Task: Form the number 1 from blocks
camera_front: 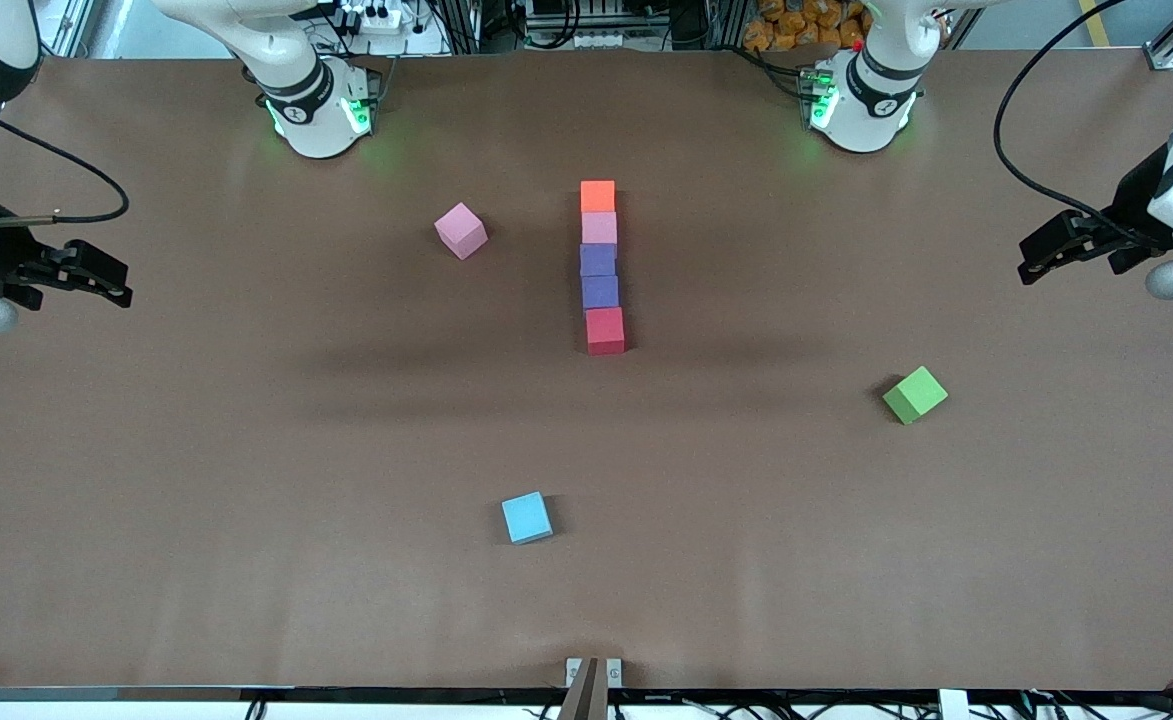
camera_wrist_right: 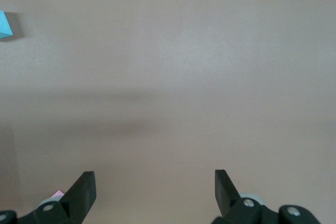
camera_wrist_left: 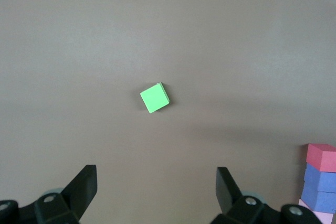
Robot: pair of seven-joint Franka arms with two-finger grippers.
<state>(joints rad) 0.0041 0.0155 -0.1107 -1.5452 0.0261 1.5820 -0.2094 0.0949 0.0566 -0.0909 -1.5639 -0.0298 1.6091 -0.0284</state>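
- Standing in a single straight column near the middle of the table (camera_front: 246, 450), somewhat toward the edge where the robot bases stand, are five small matte cubes of equal size, each touching the next.
- Orange block (camera_front: 597, 196): the end of the column closest to the bases' edge.
- Pink block (camera_front: 599, 228): second in the column, pale pink, touching the orange one.
- First purple block (camera_front: 598, 260) and second purple block (camera_front: 600, 292): third and fourth, of the same blue-violet colour.
- Red block (camera_front: 605, 331): the end of the column nearest the front camera, set very slightly toward the left arm's end of the table.
- Loose pink cube (camera_front: 461, 231): beside the column toward the right arm's end, well apart from it, turned at an angle to the table's edges.
- Green cube (camera_front: 915, 394): alone toward the left arm's end, nearer the front camera than the column, turned at an angle; also seen in the left wrist view (camera_wrist_left: 155, 98).
- Light blue cube (camera_front: 527, 518): alone, nearest of all to the front camera's edge.
- Left gripper (camera_front: 1031, 262): waiting in the air over the table's edge at the left arm's end, fingers (camera_wrist_left: 84, 184) spread wide, holding nothing.
- Right gripper (camera_front: 116, 285): waiting likewise over the edge at the right arm's end, fingers (camera_wrist_right: 84, 187) spread wide, holding nothing.
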